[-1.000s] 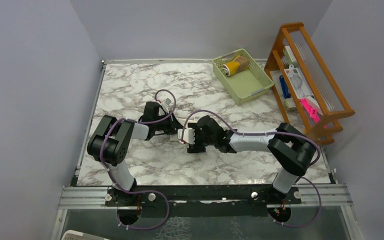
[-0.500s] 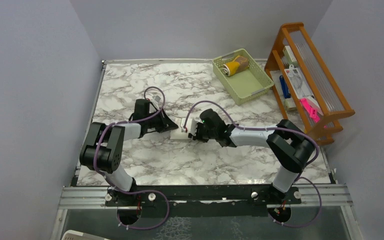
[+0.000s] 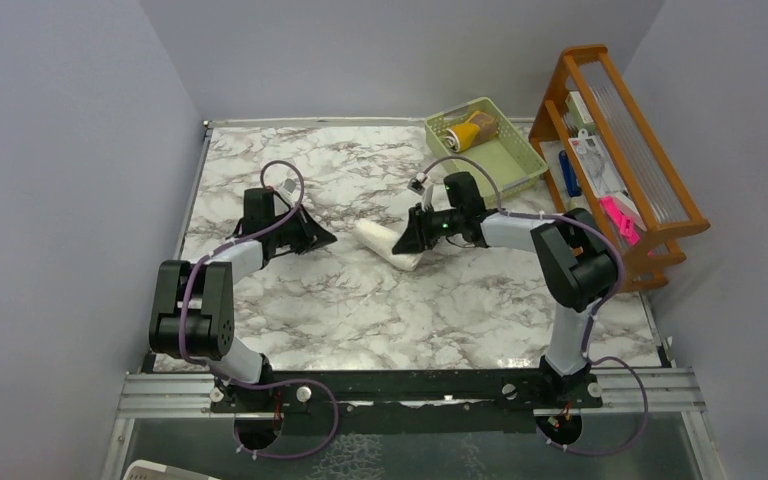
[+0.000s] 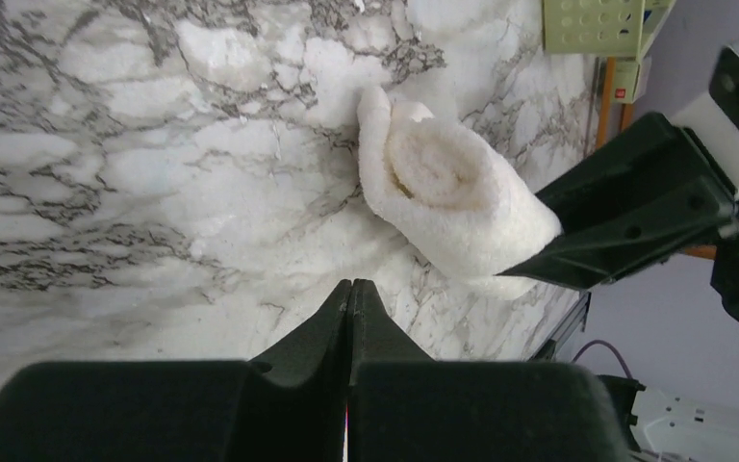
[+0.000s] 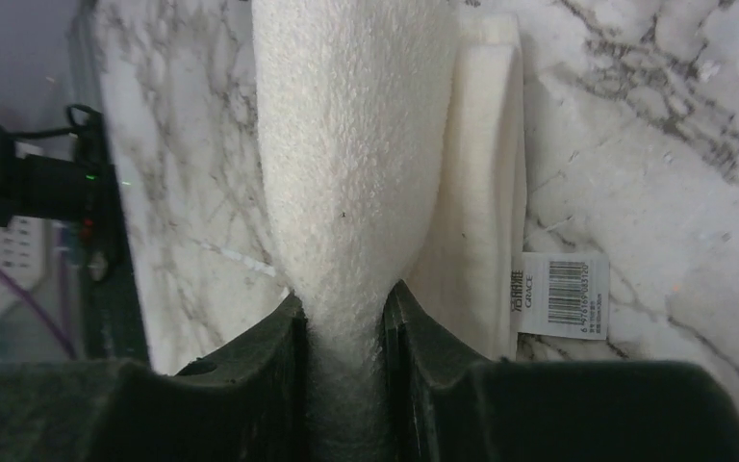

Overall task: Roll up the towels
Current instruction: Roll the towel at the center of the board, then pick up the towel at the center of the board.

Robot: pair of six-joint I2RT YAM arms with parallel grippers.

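Note:
A cream-white towel [image 3: 382,243] lies rolled into a short roll on the marble table [image 3: 290,160], near its middle. My right gripper [image 3: 407,240] is shut on the roll's right end. In the right wrist view the towel [image 5: 356,144] runs away from the right gripper [image 5: 344,308], pinched between both fingers, with a loose flat flap [image 5: 486,164] beside it. My left gripper [image 3: 332,240] is shut and empty, a short way left of the roll. In the left wrist view the left gripper [image 4: 349,286] points at the towel [image 4: 443,197]. A mustard-yellow roll [image 3: 468,133] and a tan-brown roll [image 3: 485,122] lie in the basket.
The pale green basket [image 3: 505,170] sits at the table's back right. A wooden rack [image 3: 660,215] with small items stands along the right edge. A barcode label [image 5: 558,294] hangs from the towel's flap onto the table.
The right gripper has closed on the cream-white roll and shifted with it to the right and toward the back. The left arm has drawn back to the left, away from the towel.

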